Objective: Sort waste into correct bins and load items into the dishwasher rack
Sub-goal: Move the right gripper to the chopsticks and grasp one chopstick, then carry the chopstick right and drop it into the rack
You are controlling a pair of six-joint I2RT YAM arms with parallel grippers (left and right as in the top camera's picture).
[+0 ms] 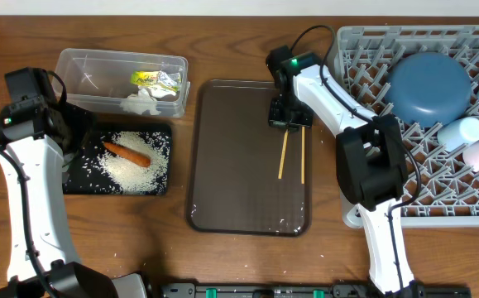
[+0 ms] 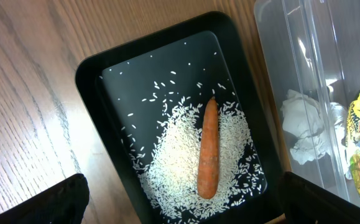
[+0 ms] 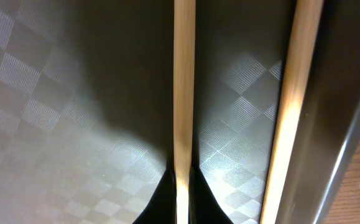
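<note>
Right gripper (image 1: pixel 289 118): jaws pinched narrow on one stick of the pair of thin wooden chopsticks (image 1: pixel 291 153), near its middle. The pair lies on the large brown rectangular serving tray (image 1: pixel 222 165), long axes roughly parallel, running past the gripper toward the table's near edge. The gripped stick (image 3: pixel 184 93) is the one nearer the tray's middle. The loose stick (image 3: pixel 291 93) lies just beside it, not touching, along the tray's rack-side rim.

The large grey plastic pegged dishwasher rack (image 1: pixel 363 50) sits on the right arm's side, so that arm is clearly the nearer. Judgement: only one stick is caught, and the second needs its own pick.

Left gripper (image 1: pixel 72 139): jaws wide, empty, over the shallow black rectangular tray (image 2: pixel 92 74), which holds the small orange carrot (image 2: pixel 208 149) on loose white rice grains (image 2: pixel 173 162).

Overhead gives the layout but hides the pinch. The right wrist view shows fingers on one stick only, and no rack.
</note>
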